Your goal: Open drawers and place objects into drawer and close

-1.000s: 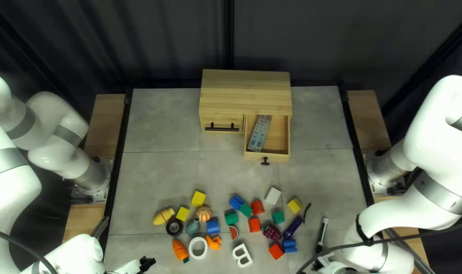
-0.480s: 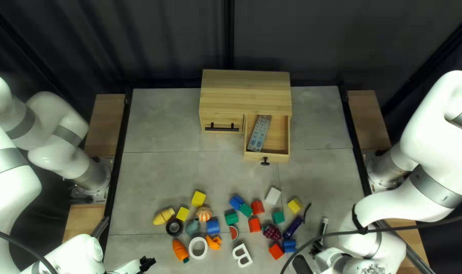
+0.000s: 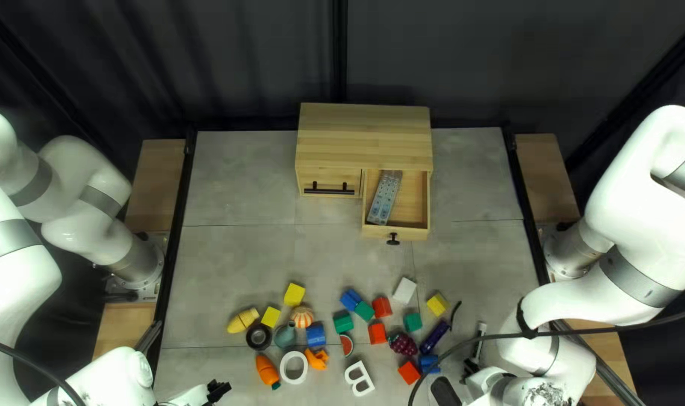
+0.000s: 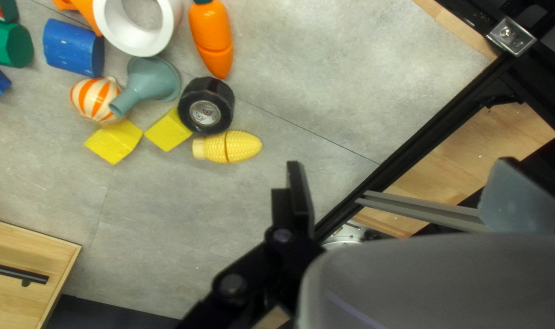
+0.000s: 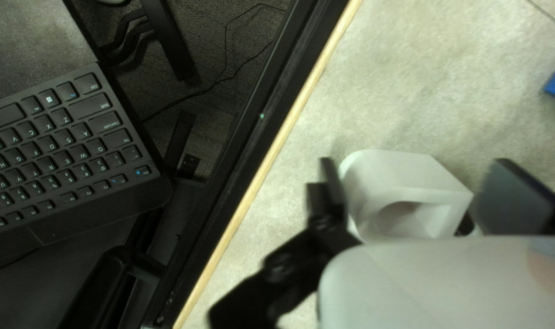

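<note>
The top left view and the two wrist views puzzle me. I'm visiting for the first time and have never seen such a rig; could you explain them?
I am two white robot arms, one at each side of a table. The top left view looks down from above its near edge; each wrist view looks along one arm's gripper.

At the far side stands a wooden cabinet, with one drawer open and a remote control inside. Nearer lie colored blocks and toys, including a carrot, corn and a funnel.

My left gripper is open and holds nothing. At my right gripper is a white, hollowed object; I cannot tell whether it is held.
</note>
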Controlling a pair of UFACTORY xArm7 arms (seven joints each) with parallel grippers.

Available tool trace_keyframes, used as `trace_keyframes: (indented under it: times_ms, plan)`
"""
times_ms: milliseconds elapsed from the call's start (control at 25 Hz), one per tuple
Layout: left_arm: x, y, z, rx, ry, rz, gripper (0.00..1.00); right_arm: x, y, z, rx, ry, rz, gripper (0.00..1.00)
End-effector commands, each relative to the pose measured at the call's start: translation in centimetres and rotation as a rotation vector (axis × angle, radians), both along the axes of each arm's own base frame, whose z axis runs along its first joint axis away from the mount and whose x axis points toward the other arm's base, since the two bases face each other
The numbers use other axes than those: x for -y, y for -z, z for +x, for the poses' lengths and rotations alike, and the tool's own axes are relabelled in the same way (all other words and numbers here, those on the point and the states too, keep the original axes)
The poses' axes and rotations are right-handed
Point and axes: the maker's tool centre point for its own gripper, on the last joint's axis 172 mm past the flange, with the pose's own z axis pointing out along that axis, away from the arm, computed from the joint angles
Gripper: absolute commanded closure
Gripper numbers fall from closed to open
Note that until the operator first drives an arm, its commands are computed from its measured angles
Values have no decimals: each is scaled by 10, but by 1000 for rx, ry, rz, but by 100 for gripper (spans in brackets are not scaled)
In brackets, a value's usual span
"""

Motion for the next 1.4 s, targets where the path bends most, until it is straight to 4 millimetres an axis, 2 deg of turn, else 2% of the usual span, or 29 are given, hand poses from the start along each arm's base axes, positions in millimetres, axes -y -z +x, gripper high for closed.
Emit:
trace_keyframes:
  times_ms: [40, 160, 320, 480, 520, 560, 600, 640, 720, 760, 800, 880, 920, 1040, 1160, 1240, 1400]
  plan:
    - [0, 0, 0, 0, 0, 0, 0, -2, -22, 9, 39, -62, 10, 99]
    - [0, 0, 0, 0, 0, 0, 0, 5, -47, 16, 71, -129, 10, 99]
    - [0, 0, 0, 0, 0, 0, 0, 32, -88, 31, 105, -278, -8, 100]
    - [0, 0, 0, 0, 0, 0, 0, 57, -110, 41, 97, -433, -36, 100]
    - [0, 0, 0, 0, 0, 0, 0, 72, -117, 43, 85, -489, -44, 99]
    - [0, 0, 0, 0, 0, 0, 0, 77, -119, 44, 79, -513, -46, 99]
    - [0, 0, 0, 0, 0, 0, 0, 95, -129, 47, 63, -555, -39, 100]
    - [0, 0, 0, 0, 0, 0, 0, 102, -134, 48, 55, -573, -36, 100]
    - [0, 0, 0, 0, 0, 0, 0, 131, -153, 52, 25, -628, -30, 100]
    - [0, 0, 0, 0, 0, 0, 0, 137, -156, 52, 17, -640, -30, 100]
    - [0, 0, 0, 0, 0, 0, 0, 156, -167, 54, 7, -662, -31, 100]
    - [0, 0, 0, 0, 0, 0, 0, 176, -178, 56, -4, -687, -34, 100]
    - [0, 0, 0, 0, 0, 0, 0, 194, -187, 60, -11, -708, -39, 100]
    - [0, 0, 0, 0, 0, 0, 0, 226, -200, 71, -16, -748, -48, 100]
    - [0, 0, 0, 0, 0, 0, 0, 248, -206, 81, -18, -778, -56, 100]
    - [0, 0, 0, 0, 0, 0, 0, 272, -202, 91, -22, -806, -70, 100]
    - [0, 0, 0, 0, 0, 0, 0, 303, -193, 101, -43, -846, -87, 100]
